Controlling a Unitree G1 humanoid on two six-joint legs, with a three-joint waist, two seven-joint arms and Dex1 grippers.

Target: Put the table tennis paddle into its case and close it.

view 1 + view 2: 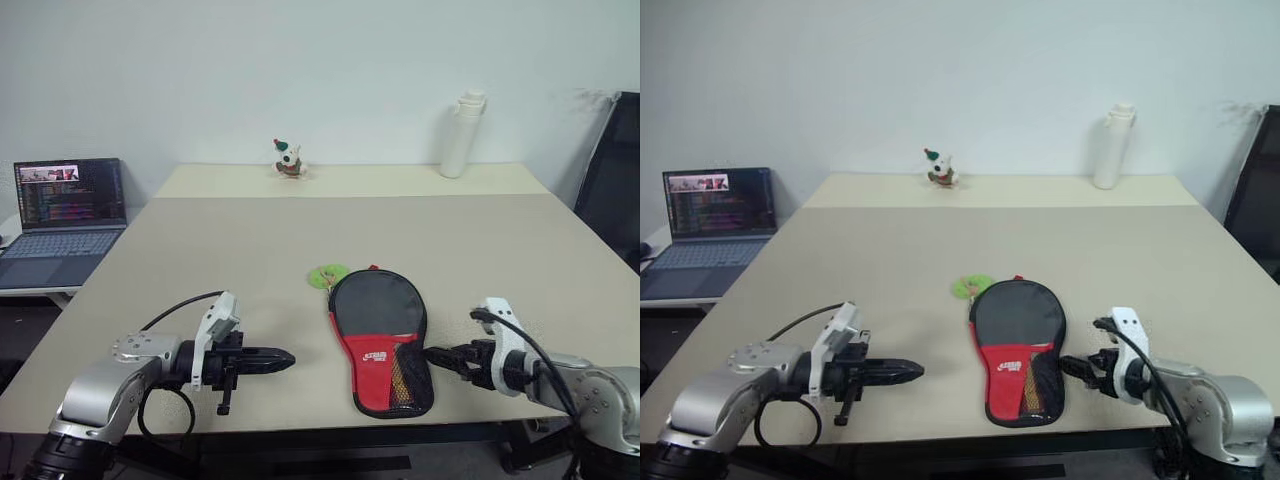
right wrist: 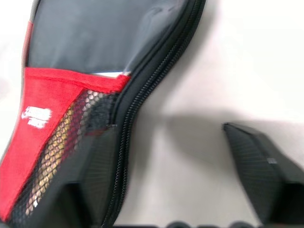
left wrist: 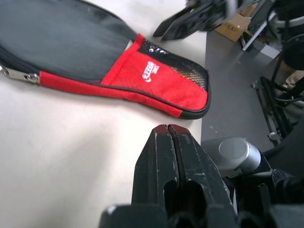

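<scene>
The case (image 1: 380, 335) lies flat near the table's front edge, a black pouch with a red-and-black mesh panel (image 2: 57, 142) and white lettering, its narrow end toward me. Its zip (image 2: 142, 95) runs along the edge. A tan shape shows behind the mesh; the table tennis paddle is otherwise hidden. My right gripper (image 1: 440, 357) is open just right of the case's narrow end, one finger (image 2: 95, 185) at the zip edge, the other finger (image 2: 259, 166) over bare table. My left gripper (image 1: 285, 358) is shut and empty, pointing at the case from the left, a short gap away.
A small green round thing (image 1: 327, 273) lies at the case's far end. A laptop (image 1: 65, 215) stands on a side desk at the left. A toy figure (image 1: 288, 160) and a white bottle (image 1: 462, 135) stand at the table's far edge. A black chair (image 1: 615, 170) is at the right.
</scene>
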